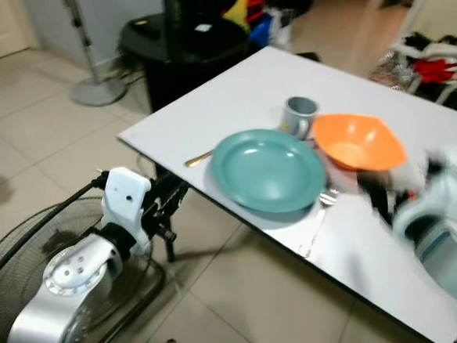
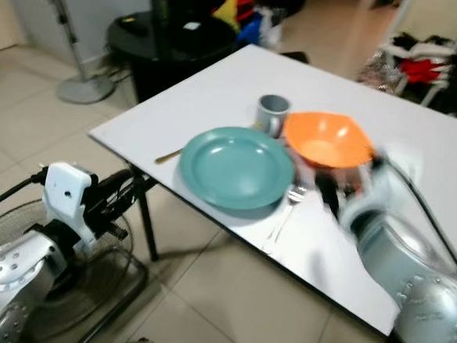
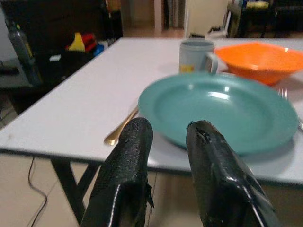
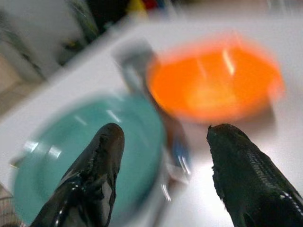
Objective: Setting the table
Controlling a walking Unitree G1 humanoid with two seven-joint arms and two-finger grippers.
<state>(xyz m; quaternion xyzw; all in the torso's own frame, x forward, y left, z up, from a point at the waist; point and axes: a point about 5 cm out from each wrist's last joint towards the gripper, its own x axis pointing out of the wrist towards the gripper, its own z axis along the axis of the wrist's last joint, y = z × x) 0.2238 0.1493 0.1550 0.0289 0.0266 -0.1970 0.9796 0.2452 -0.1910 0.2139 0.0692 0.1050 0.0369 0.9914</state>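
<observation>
A teal plate (image 1: pixel 268 172) lies near the front edge of the white table (image 1: pixel 242 94). Behind it stand a grey mug (image 1: pixel 299 116) and an orange bowl (image 1: pixel 358 141). A gold spoon (image 1: pixel 199 158) lies left of the plate, and a fork (image 2: pixel 293 196) lies at its right rim. My left gripper (image 1: pixel 167 202) hovers above and in front of the table edge. It points at the plate (image 3: pixel 222 111), its fingers a little apart and empty. My right gripper (image 4: pixel 165 132), blurred by motion, is open above the table to the right of the plate (image 4: pixel 94 146).
A floor fan (image 1: pixel 18 267) lies on the tiles at the lower left, under my left arm. A standing fan's base (image 1: pixel 97 92) and a black cabinet (image 1: pixel 182 43) are beyond the table's left corner. A rack with clothes (image 1: pixel 432 68) stands at the far right.
</observation>
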